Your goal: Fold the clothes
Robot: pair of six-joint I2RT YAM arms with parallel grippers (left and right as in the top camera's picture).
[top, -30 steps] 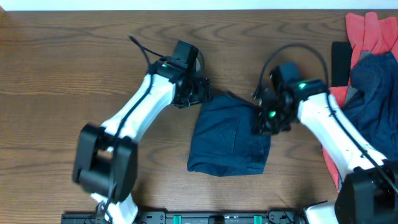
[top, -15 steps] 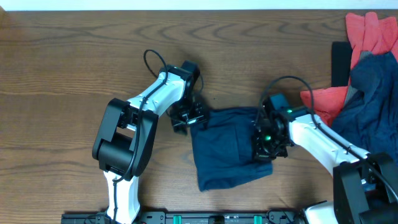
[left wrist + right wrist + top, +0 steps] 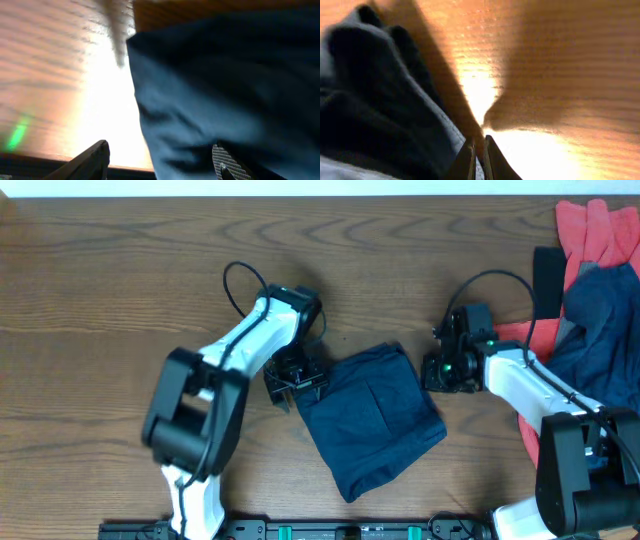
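The folded dark navy shorts lie askew in the middle of the table. My left gripper is at their left edge. In the left wrist view it stands open astride the hem of the shorts, one finger over bare wood, the other over cloth. My right gripper is at the upper right corner. In the right wrist view it is shut, with a thin edge of the shorts between its pads.
A heap of other clothes lies at the right edge, coral red on top and dark navy below, with a black object beside it. Brown wooden table lies all around the shorts.
The shorts have turned counterclockwise and slid a little right. My left gripper moved down along their left edge. My right gripper moved right and came down.
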